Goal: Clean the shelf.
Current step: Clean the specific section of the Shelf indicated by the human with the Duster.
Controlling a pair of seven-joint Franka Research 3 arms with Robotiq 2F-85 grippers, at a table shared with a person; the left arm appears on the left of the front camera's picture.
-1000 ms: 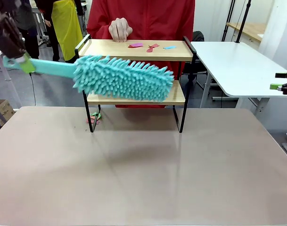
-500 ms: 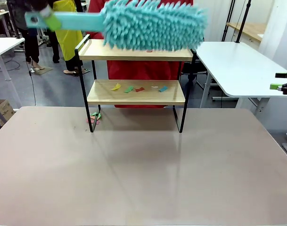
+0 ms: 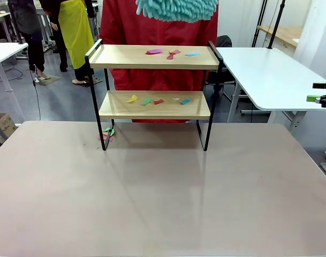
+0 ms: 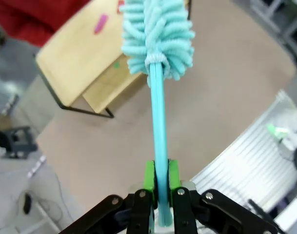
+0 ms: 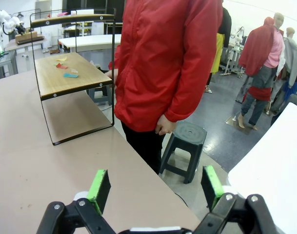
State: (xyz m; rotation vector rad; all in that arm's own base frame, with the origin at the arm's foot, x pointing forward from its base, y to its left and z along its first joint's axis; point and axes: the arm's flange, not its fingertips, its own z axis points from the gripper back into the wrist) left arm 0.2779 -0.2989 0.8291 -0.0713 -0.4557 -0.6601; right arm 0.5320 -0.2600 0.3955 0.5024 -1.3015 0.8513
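We looked across a broad, matt beige table (image 3: 163,203), bare over most of its top, in a work hall with a grey floor. A white table (image 3: 270,75) stood at two o'clock from us and another white table (image 3: 5,51) at ten o'clock. A person in a red jacket (image 3: 163,32) stood at twelve o'clock, just behind the far edge.

The shelf (image 3: 152,113) stood upright at twelve o'clock on the beige table, close to its far edge, both wooden boards level in the black frame. Above it, at the top of the front view, hung the turquoise chenille duster (image 3: 176,9), clear of the upper board. The left gripper (image 4: 161,176) had its jaws clamped narrowly on the duster's flat handle, green pads pressed to either side. The right gripper (image 5: 155,189) held nothing, its jaws spread wide.

A black stool (image 5: 185,146) sat on the floor beside the person. Coloured paper scraps lay on the upper board (image 3: 171,53) and on the lower board (image 3: 157,100), and a few more lay on the table by the shelf's seven o'clock leg (image 3: 106,133).
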